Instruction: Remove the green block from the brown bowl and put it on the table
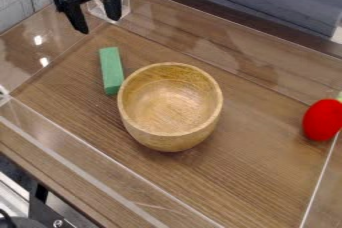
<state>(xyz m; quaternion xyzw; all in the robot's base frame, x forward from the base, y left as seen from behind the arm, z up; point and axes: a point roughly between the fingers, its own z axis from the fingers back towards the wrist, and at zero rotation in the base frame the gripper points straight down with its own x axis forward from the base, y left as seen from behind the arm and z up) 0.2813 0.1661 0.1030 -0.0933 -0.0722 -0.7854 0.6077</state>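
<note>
The green block [111,70] lies flat on the table [241,162], just left of the brown bowl [170,105] and close to its rim. Nothing is inside the bowl. My gripper [88,10] hangs at the upper left, above and behind the block, well apart from it. Its dark fingers are spread open with nothing between them.
A red rounded object [322,119] sits at the right edge by the clear wall. Low clear acrylic walls [40,132] border the tabletop on the left, front and right.
</note>
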